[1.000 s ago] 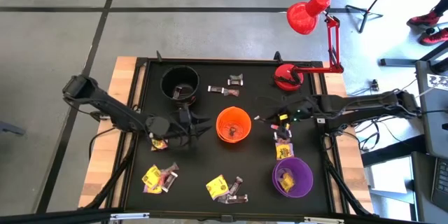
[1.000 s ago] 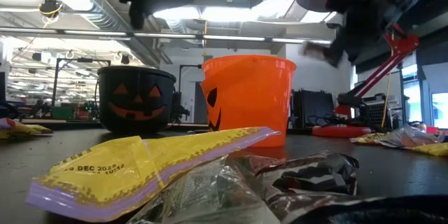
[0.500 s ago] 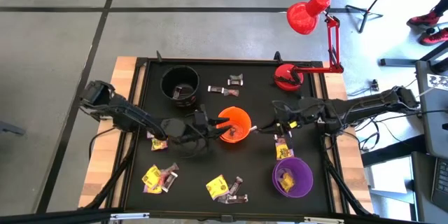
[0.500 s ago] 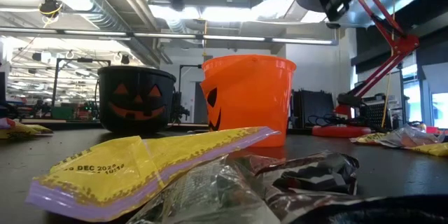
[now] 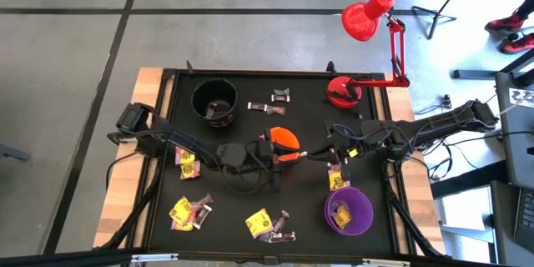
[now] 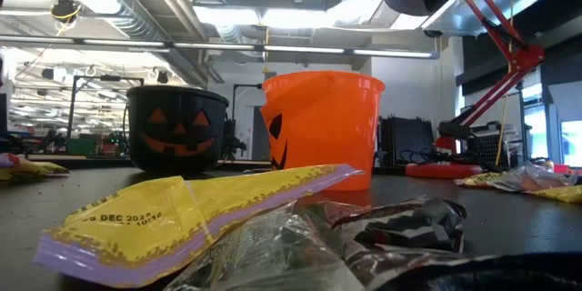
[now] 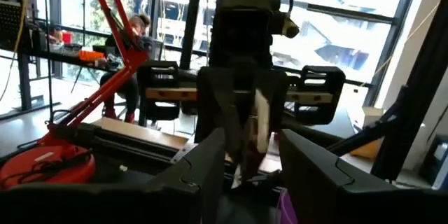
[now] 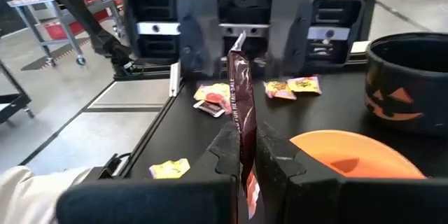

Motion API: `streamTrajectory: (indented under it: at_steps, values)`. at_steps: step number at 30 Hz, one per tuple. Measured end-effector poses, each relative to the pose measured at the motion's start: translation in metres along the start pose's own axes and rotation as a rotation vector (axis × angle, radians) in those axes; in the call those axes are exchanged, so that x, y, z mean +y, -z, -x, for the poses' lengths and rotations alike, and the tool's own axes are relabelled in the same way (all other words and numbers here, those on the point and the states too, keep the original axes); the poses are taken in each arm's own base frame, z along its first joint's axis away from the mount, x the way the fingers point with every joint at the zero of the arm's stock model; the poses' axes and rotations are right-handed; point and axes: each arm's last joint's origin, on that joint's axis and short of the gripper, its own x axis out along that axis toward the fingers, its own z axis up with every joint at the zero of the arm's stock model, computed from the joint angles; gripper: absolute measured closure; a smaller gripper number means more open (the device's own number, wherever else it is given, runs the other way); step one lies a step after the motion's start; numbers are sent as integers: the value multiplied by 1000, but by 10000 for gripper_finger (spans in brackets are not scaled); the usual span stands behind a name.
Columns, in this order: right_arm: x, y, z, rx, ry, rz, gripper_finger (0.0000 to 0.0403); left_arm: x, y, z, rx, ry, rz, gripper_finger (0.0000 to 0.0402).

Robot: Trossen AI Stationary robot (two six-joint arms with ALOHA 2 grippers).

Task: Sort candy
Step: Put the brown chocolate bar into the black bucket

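The bench (image 5: pixel 377 83) carries three pumpkin cups, and both arms meet over the middle one, the orange cup (image 5: pixel 284 143). The right end effector (image 5: pixel 327 152) hangs just beside that cup's rim, clenched on a dark brown candy (image 8: pixel 240 122) that stands upright between its fingers. The left end effector (image 5: pixel 269 152) sits right at the cup's other side, facing it, fingers parted; I see nothing gripped in it. To my eye this is a handover: the brown piece is held out between the left end effector's open fingers for it to take. The black cup (image 5: pixel 214 99) lies well beyond the left end effector, the purple cup (image 5: pixel 348 210) near the right arm, with a yellow candy (image 5: pixel 340 214) in it. More loose candy (image 5: pixel 189 211) lies scattered behind the left end effector. The right wrist view alone shows the grasped wrapper clearly; from above it is only a pale sliver, and the low view shows neither end effector plainly.
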Motion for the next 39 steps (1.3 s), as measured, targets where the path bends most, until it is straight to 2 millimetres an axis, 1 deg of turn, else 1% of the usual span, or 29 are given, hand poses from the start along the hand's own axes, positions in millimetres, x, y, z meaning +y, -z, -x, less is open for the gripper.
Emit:
streamTrajectory:
  at_steps: [4,13,18,22,28,32,39]
  values:
    - [0,0,0,-5,5,1,381,0,4,-1,41,-8,-21,272]
    - [0,-1,-1,-8,4,2,381,3,3,-2,38,-19,-19,273]
    - [0,1,-10,-27,-12,2,381,4,3,-3,38,-17,-19,273]
    - [-1,7,-19,3,-17,2,381,4,3,-3,39,-15,-19,273]
    - [-2,11,-24,21,-19,1,381,5,5,-3,55,-18,-28,277]
    - [-2,10,-24,13,-20,1,381,5,6,-3,69,-20,-57,300]
    - [-2,10,-24,11,-14,3,381,5,6,-3,72,-19,-62,377]
